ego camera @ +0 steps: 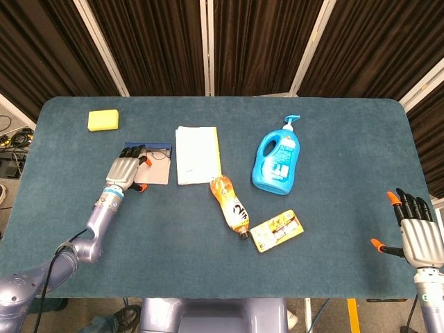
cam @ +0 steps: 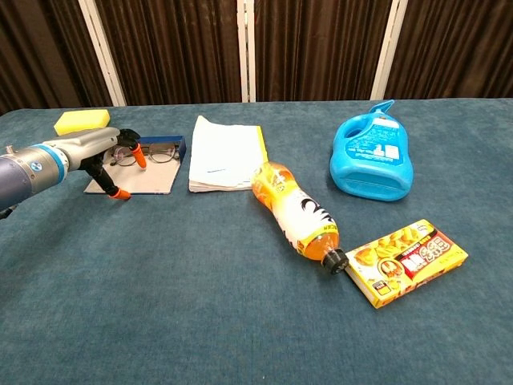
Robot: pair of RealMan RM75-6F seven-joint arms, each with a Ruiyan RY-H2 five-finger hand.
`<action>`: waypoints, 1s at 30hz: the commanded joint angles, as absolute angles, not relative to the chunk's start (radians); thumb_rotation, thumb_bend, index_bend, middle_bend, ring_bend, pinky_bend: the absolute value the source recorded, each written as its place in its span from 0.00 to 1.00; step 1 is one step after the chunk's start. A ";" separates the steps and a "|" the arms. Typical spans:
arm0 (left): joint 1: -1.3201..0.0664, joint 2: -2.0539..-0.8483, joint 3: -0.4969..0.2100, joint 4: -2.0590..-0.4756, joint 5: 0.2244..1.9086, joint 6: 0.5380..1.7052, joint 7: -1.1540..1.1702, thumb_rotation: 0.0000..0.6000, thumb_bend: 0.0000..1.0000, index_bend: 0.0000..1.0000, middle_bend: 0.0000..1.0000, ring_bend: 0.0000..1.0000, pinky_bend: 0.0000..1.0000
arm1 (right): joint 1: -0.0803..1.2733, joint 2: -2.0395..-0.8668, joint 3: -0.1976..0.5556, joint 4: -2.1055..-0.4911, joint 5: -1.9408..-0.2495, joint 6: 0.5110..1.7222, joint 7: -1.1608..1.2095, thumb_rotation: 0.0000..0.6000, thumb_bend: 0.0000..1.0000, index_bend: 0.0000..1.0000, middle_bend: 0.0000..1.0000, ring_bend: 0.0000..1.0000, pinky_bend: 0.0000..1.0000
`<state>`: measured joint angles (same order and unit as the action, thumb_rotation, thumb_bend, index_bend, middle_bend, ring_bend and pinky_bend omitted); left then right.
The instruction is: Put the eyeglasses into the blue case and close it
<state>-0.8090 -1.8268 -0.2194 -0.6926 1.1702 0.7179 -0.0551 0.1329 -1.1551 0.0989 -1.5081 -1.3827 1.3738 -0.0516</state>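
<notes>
Nearest the robot, the right hand [ego camera: 420, 234] hovers at the table's near right corner, fingers apart and holding nothing; it is well apart from every task item.

Next out, a yellow snack box [cam: 407, 260] lies with printed lettering too small to read, and its left corner touches the cap of an orange bottle [cam: 295, 210] lying on its side. The bottle's white label carries dark markings that cannot be read.

Further out on the left, the left hand [ego camera: 123, 171] sits over the near-left part of the case [cam: 140, 182], fingers spread and gripping nothing; whether its thumb tip touches the flap cannot be told. The case lies open, its grey flap flat on the table and its blue tray at the far edge. The glasses [cam: 152, 154] rest in that tray, just beyond the fingertips, long axis running left to right, parallel to the table's far edge. The left hand is by far the nearer one, so closing the flap falls to it.

A white notepad [ego camera: 197, 154] lies just right of the case. A blue pump jug [ego camera: 277, 161] lies flat, label unreadable. A yellow sponge [ego camera: 103, 120] sits farthest, at far left.
</notes>
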 commanded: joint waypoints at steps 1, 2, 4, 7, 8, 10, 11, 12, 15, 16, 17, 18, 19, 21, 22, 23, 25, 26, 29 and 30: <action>-0.816 -1.848 -0.218 -0.663 1.182 0.715 -0.071 1.00 0.22 0.33 0.00 0.00 0.00 | 0.133 -1.155 0.099 -1.508 -1.382 1.373 -0.052 1.00 0.00 0.00 0.00 0.00 0.00; -0.817 -1.854 -0.217 -0.652 1.186 0.718 -0.077 1.00 0.22 0.33 0.00 0.00 0.00 | 0.133 -1.156 0.099 -1.508 -1.382 1.373 -0.052 1.00 0.00 0.00 0.00 0.00 0.00; -0.819 -1.865 -0.217 -0.633 1.195 0.724 -0.088 1.00 0.22 0.33 0.00 0.00 0.00 | 0.133 -1.156 0.099 -1.507 -1.381 1.372 -0.052 1.00 0.00 0.00 0.00 0.00 0.00; -0.822 -1.877 -0.214 -0.608 1.206 0.726 -0.105 1.00 0.23 0.33 0.00 0.00 0.00 | 0.134 -1.157 0.099 -1.506 -1.380 1.371 -0.053 1.00 0.00 0.00 0.00 0.00 0.00; -0.823 -1.880 -0.213 -0.601 1.209 0.726 -0.110 1.00 0.24 0.33 0.00 0.00 0.00 | 0.134 -1.157 0.099 -1.505 -1.379 1.370 -0.053 1.00 0.00 0.00 0.00 0.00 0.00; -0.824 -1.888 -0.211 -0.586 1.215 0.722 -0.120 1.00 0.25 0.33 0.00 0.00 0.00 | 0.134 -1.158 0.099 -1.504 -1.379 1.369 -0.053 1.00 0.00 0.00 0.00 0.00 0.00; -0.824 -1.891 -0.209 -0.578 1.219 0.722 -0.125 1.00 0.26 0.33 0.00 0.00 0.00 | 0.135 -1.158 0.099 -1.503 -1.379 1.369 -0.053 1.00 0.00 0.00 0.00 0.00 0.00; -0.825 -1.894 -0.208 -0.573 1.222 0.722 -0.129 1.00 0.27 0.33 0.00 0.00 0.00 | 0.135 -1.158 0.099 -1.502 -1.379 1.369 -0.053 1.00 0.00 0.00 0.00 0.00 0.00; -0.826 -1.900 -0.206 -0.561 1.231 0.721 -0.143 1.00 0.33 0.33 0.00 0.00 0.00 | 0.135 -1.159 0.100 -1.502 -1.378 1.368 -0.052 1.00 0.00 0.00 0.00 0.00 0.00; -0.826 -1.900 -0.205 -0.558 1.234 0.721 -0.147 1.00 0.36 0.33 0.00 0.00 0.00 | 0.135 -1.159 0.100 -1.502 -1.378 1.368 -0.051 1.00 0.00 0.00 0.00 0.00 0.00; -0.826 -1.900 -0.204 -0.557 1.236 0.721 -0.149 1.00 0.39 0.33 0.00 0.00 0.00 | 0.135 -1.158 0.100 -1.503 -1.378 1.369 -0.051 1.00 0.00 0.00 0.00 0.00 0.00; -0.827 -1.901 -0.204 -0.555 1.239 0.723 -0.152 1.00 0.42 0.33 0.00 0.00 0.00 | 0.135 -1.158 0.100 -1.503 -1.378 1.369 -0.051 1.00 0.00 0.00 0.00 0.00 0.00; -0.827 -1.901 -0.203 -0.553 1.242 0.724 -0.156 1.00 0.45 0.33 0.00 0.00 0.00 | 0.135 -1.158 0.100 -1.503 -1.378 1.369 -0.051 1.00 0.00 0.00 0.00 0.00 0.00; -0.826 -1.898 -0.201 -0.552 1.249 0.728 -0.162 1.00 0.50 0.33 0.00 0.00 0.00 | 0.134 -1.158 0.100 -1.503 -1.379 1.369 -0.048 1.00 0.00 0.00 0.00 0.00 0.00; -0.826 -1.897 -0.200 -0.553 1.252 0.729 -0.165 1.00 0.53 0.33 0.00 0.00 0.00 | 0.134 -1.158 0.099 -1.502 -1.379 1.369 -0.047 1.00 0.00 0.00 0.00 0.00 0.00; -0.826 -1.895 -0.199 -0.554 1.254 0.728 -0.168 1.00 0.54 0.33 0.00 0.00 0.00 | 0.135 -1.157 0.099 -1.502 -1.380 1.368 -0.046 1.00 0.00 0.00 0.00 0.00 0.00; -0.826 -1.892 -0.200 -0.555 1.256 0.727 -0.170 1.00 0.56 0.33 0.00 0.00 0.00 | 0.135 -1.158 0.099 -1.502 -1.380 1.367 -0.045 1.00 0.00 0.00 0.00 0.00 0.00; -0.826 -1.891 -0.200 -0.556 1.257 0.727 -0.169 1.00 0.56 0.33 0.00 0.00 0.00 | 0.135 -1.158 0.099 -1.501 -1.380 1.367 -0.045 1.00 0.00 0.00 0.00 0.00 0.00; -0.826 -1.887 -0.200 -0.560 1.259 0.727 -0.170 1.00 0.58 0.33 0.00 0.00 0.00 | 0.135 -1.158 0.099 -1.502 -1.381 1.367 -0.043 1.00 0.00 0.00 0.00 0.00 0.00; -0.826 -1.886 -0.200 -0.561 1.259 0.725 -0.170 1.00 0.58 0.33 0.00 0.00 0.00 | 0.135 -1.158 0.099 -1.502 -1.381 1.367 -0.043 1.00 0.00 0.00 0.00 0.00 0.00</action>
